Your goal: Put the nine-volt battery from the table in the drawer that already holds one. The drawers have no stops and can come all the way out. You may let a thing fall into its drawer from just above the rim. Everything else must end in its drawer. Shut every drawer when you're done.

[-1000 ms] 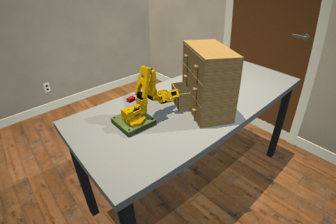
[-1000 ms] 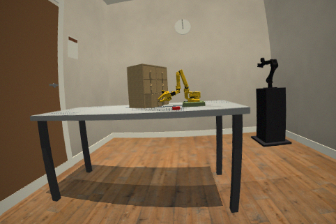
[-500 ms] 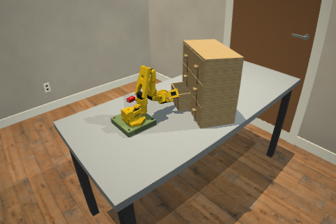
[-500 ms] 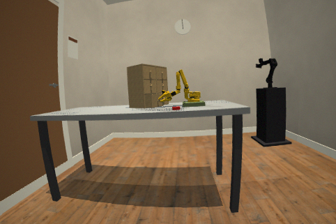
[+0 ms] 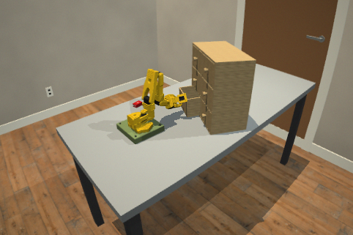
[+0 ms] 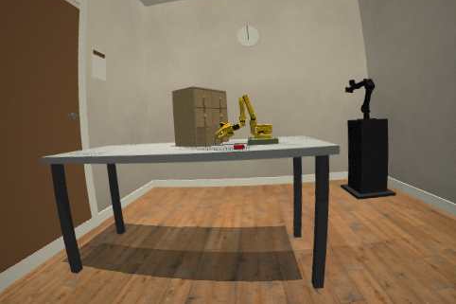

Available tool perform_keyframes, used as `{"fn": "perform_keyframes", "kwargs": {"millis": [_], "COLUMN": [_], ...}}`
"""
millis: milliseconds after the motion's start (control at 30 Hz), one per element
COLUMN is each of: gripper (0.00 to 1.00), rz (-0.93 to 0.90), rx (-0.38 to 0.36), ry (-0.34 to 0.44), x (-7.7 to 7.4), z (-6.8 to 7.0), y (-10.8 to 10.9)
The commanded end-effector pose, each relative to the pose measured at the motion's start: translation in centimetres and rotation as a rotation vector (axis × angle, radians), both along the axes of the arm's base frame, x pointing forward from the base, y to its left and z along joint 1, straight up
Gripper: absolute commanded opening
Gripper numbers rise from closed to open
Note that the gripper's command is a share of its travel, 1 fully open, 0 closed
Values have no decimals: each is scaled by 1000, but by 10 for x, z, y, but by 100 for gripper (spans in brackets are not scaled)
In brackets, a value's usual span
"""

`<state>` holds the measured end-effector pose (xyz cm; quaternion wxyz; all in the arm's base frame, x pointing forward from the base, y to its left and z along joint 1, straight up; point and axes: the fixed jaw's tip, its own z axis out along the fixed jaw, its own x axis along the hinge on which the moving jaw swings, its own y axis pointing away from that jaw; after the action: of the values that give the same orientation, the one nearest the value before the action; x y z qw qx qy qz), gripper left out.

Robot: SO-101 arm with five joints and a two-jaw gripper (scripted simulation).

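The nine-volt battery [image 5: 137,103] [image 6: 239,147], small and red, lies on the grey table [image 5: 121,168] [image 6: 142,152] behind the arm's base. The wooden drawer cabinet [image 5: 228,87] [image 6: 189,117] stands upright on the table. One drawer [image 5: 193,102] in its lower part is pulled partly out toward the arm. My gripper [image 5: 181,98] [image 6: 219,134] reaches level to that drawer's front and is shut on its knob. I cannot see what the drawer holds. The other drawers look shut.
The arm's green base plate [image 5: 137,134] [image 6: 263,141] sits left of the cabinet. A brown door [image 5: 293,25] is behind the table. A black arm on a black pedestal [image 6: 367,155] stands on the floor, away from the table.
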<state>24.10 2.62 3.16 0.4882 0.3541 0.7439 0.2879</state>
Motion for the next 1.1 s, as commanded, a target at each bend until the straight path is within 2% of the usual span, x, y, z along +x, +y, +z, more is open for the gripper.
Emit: {"fn": "perform_keyframes", "kwargs": {"millis": [0,300,1067], "gripper": [0,0,16], "rz": [32,32,32], "rx": [6,6,6], "ry": [-14,-14,-14], "x": [-1,-1,-1], "z": [3,3,3], "y": [8,8,8]}}
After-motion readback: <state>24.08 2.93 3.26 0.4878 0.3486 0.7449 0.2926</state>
